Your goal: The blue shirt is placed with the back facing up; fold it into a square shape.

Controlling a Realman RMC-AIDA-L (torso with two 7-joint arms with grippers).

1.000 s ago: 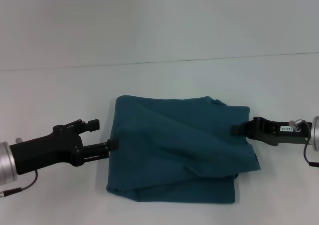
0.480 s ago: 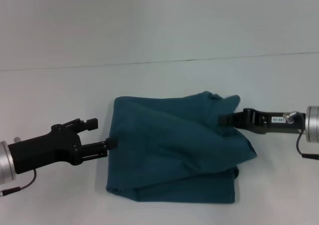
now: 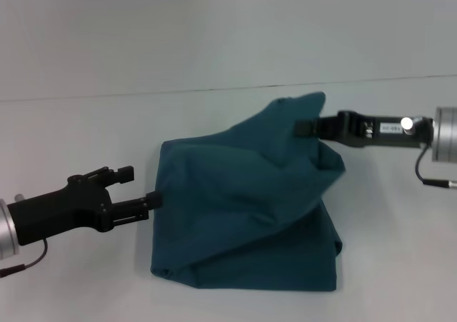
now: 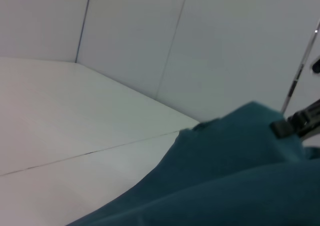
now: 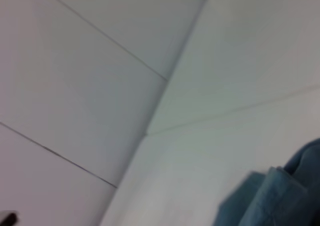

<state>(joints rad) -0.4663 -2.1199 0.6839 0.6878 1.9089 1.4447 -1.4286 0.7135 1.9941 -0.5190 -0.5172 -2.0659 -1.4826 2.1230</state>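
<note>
1. Here, on the white table [image 3: 78, 133] before you, the blue shirt [image 3: 243, 215] lies partly folded, its plain teal side showing and no lettering in sight.
2. Your right gripper [image 3: 308, 128] is clamped on the shirt's far right corner and holds it raised off the table, so that the cloth stands in a peak just beside the fingertips and drapes down from there toward the middle of the bundle.
3. Your left gripper [image 3: 152, 201] sits low at the shirt's left edge, its tip touching the fabric; its fingers are open, not pinching the cloth but only resting against it.
4. The near part of the shirt lies flat on the table in stacked layers, with a fold line running along the bottom edge.
5. In the left wrist view you see the lifted cloth [image 4: 220, 176] filling the near field, with the other arm's dark fingers [image 4: 295, 125] at its peak.
6. In the right wrist view only a bunched edge of the shirt [image 5: 277, 193] shows.
</note>
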